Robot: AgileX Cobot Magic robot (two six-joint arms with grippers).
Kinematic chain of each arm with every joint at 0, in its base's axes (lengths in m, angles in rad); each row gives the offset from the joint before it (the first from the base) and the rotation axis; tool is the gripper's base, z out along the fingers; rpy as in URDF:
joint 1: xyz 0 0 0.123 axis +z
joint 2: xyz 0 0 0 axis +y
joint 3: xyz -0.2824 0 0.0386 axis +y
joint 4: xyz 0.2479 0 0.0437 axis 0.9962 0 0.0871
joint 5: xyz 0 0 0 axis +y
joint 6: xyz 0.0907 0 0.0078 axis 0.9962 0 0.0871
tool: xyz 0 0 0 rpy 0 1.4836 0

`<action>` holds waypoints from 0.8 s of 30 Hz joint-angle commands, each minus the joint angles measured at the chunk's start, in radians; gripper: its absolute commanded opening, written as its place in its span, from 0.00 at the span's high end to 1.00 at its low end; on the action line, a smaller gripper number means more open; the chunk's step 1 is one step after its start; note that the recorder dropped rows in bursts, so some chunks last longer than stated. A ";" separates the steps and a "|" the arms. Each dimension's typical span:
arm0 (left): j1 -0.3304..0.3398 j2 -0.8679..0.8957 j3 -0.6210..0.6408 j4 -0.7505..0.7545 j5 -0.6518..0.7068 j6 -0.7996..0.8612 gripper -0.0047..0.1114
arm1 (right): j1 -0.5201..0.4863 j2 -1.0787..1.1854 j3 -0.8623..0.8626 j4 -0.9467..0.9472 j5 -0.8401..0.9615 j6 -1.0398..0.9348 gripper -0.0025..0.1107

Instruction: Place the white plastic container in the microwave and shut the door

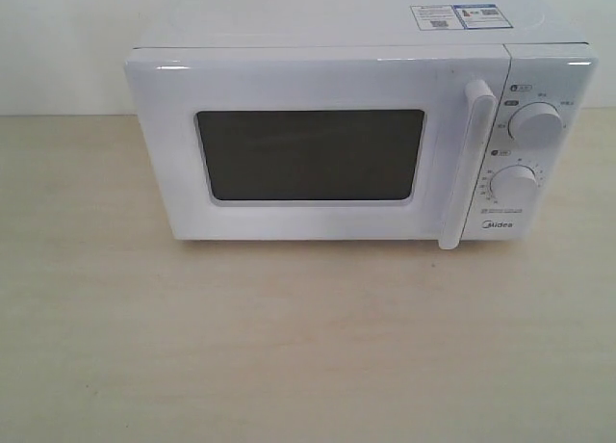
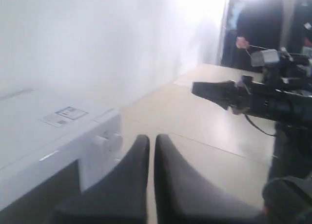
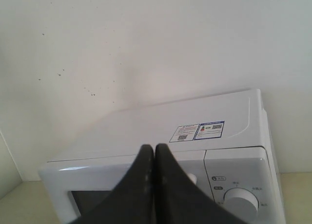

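Microwave (image 1: 327, 29) fills the upper middle of the exterior view, with its door (image 1: 308, 82) flush shut and the handle (image 1: 469, 164) to the right. The white plastic container is nowhere in sight; it could be inside behind the dark window (image 1: 310, 154) or not yet brought, I can't tell. Left gripper (image 2: 151, 137) and right gripper (image 3: 154, 147) have their fingers pressed together and hold nothing.

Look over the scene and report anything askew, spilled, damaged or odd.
Nothing stands out. The microwave sits level on the table, its door shut flush, with no spill or damage showing. The white container is in no view.
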 commanded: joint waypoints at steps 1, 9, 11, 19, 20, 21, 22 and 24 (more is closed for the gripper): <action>0.079 -0.131 0.200 0.009 -0.183 0.014 0.92 | -0.005 -0.002 0.005 -0.001 0.002 -0.003 0.98; 0.158 -0.346 0.578 0.005 -0.519 0.014 0.92 | -0.005 -0.002 0.005 -0.001 0.002 -0.003 0.98; 0.158 -0.384 0.598 0.005 -0.543 0.017 0.92 | -0.005 -0.002 0.005 -0.001 0.002 -0.003 0.98; 0.164 -0.538 0.684 0.007 -0.643 0.024 0.92 | -0.005 -0.002 0.005 -0.001 0.002 -0.003 0.98; 0.169 -0.560 0.696 0.007 -0.647 0.024 0.92 | -0.005 -0.002 0.005 -0.001 0.002 -0.003 0.98; 0.175 -0.572 0.705 0.007 -0.651 0.024 0.92 | -0.005 -0.002 0.005 -0.001 0.002 -0.003 0.98; 0.183 -0.572 0.710 0.007 -0.651 0.024 0.92 | -0.005 -0.002 0.005 -0.001 0.002 -0.003 0.98; 0.204 -0.572 0.718 0.007 -0.651 0.024 0.92 | -0.005 -0.002 0.005 -0.001 0.002 -0.003 0.98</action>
